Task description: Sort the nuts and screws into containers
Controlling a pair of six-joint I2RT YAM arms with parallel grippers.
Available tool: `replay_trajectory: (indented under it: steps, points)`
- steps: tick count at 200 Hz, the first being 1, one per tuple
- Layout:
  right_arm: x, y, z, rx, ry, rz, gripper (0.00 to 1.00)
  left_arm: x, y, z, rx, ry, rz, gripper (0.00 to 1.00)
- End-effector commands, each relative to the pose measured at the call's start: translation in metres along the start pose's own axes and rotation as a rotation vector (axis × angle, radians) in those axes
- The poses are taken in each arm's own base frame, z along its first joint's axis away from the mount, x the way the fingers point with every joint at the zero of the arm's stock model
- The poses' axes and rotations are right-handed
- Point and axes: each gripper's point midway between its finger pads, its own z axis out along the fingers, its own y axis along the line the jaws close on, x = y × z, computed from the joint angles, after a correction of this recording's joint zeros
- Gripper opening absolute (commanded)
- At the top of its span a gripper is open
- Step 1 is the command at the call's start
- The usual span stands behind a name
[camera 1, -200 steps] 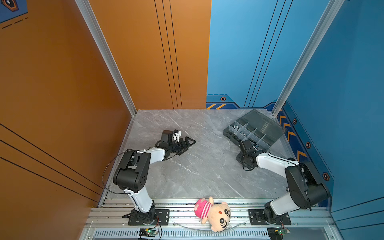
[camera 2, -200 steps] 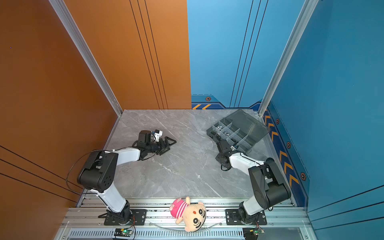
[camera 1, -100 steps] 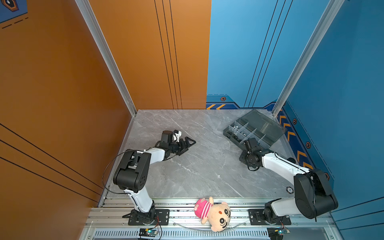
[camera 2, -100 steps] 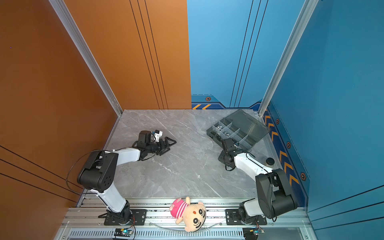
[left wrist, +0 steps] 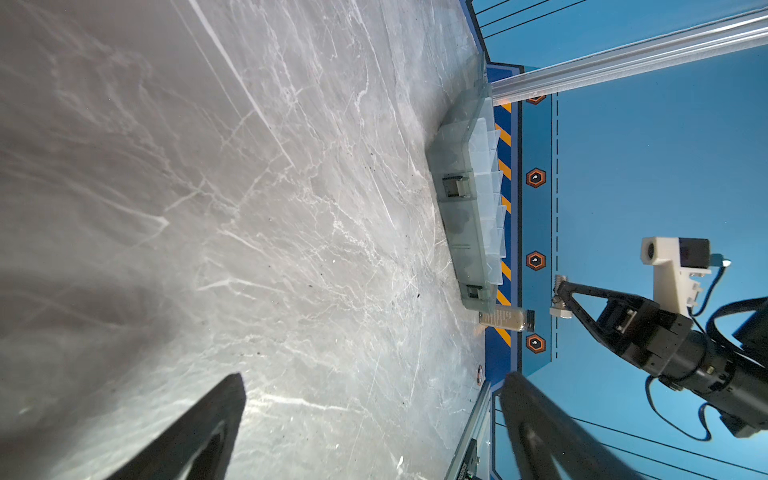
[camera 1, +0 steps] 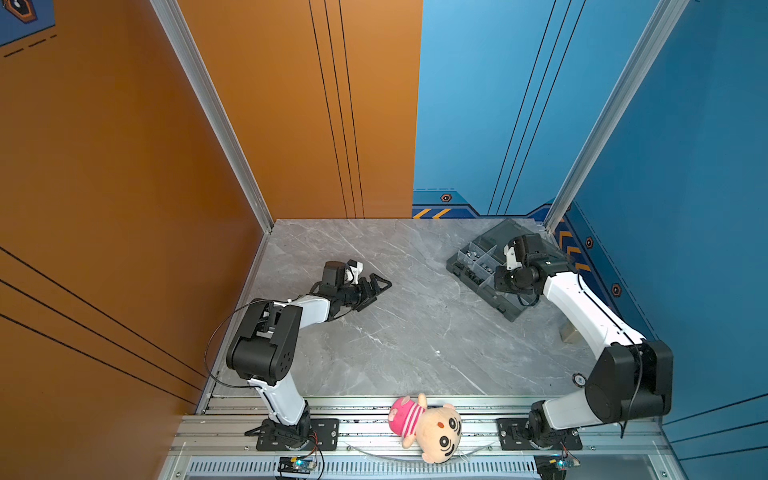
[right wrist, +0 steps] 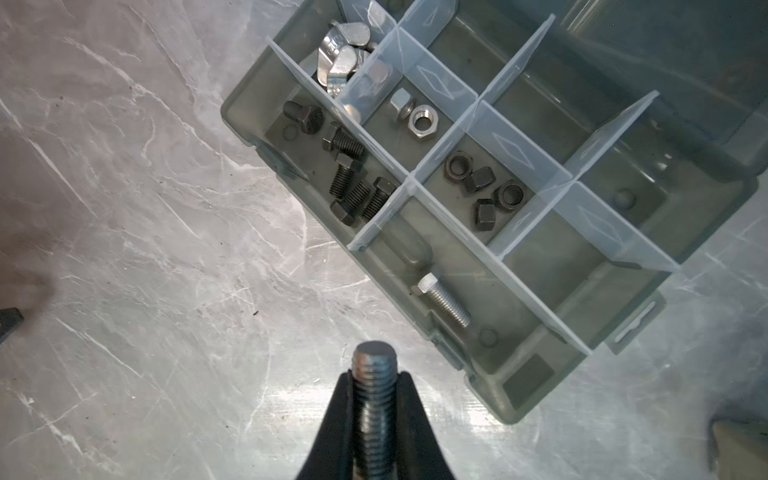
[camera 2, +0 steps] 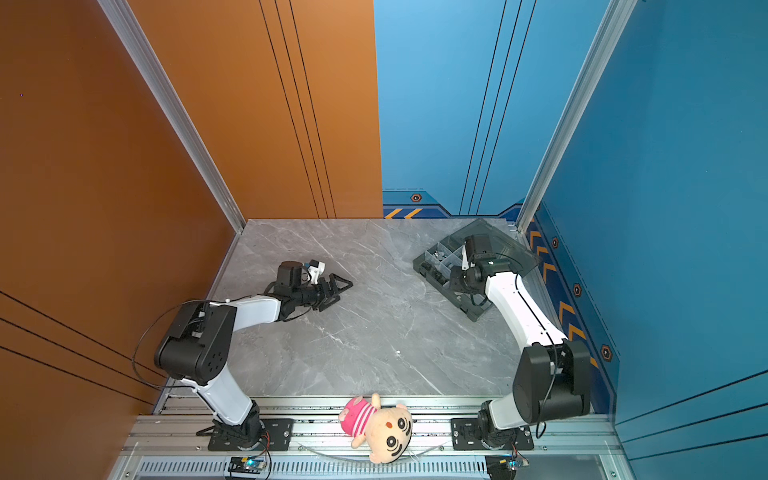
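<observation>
Scanning for anything to read, and nothing comes out legible. On the blue wall [left wrist: 665, 166] sit orange hexagon badges [left wrist: 536, 178], each with a small white mark inside, too tiny to make out. Along its foot run yellow hazard stripes [camera 1: 432, 213]. The jar label [left wrist: 505, 319] carries fine print, just a blur.

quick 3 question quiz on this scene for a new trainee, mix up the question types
1. True or false: the right gripper is shut on a silver screw.
2. How many black nuts lie together in one compartment of the organizer box? A) two B) four C) nine
3. Fill in: the left gripper is ___, with nothing between its fingers.

Key: 1 true; 2 B; 3 open
</observation>
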Motion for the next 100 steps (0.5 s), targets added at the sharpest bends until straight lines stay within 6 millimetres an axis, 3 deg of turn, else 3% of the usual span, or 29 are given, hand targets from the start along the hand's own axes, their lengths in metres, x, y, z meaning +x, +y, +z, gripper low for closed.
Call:
replay_trajectory:
  steps: [1, 64, 100]
  points:
    - [-0.001, -0.007, 0.002, 0.007, 0.06, -0.193, 0.0, 0.001, -0.003, -0.003, 0.017, 0.003, 0.005, 0.98]
    - [-0.016, -0.031, 0.021, 0.057, 0.111, -0.448, 0.0, 0.002, -0.004, -0.003, 0.014, -0.002, 0.005, 0.98]
    - [-0.016, -0.037, 0.03, 0.079, 0.12, -0.482, 0.0, 0.001, -0.006, -0.003, 0.017, -0.003, 0.006, 0.98]
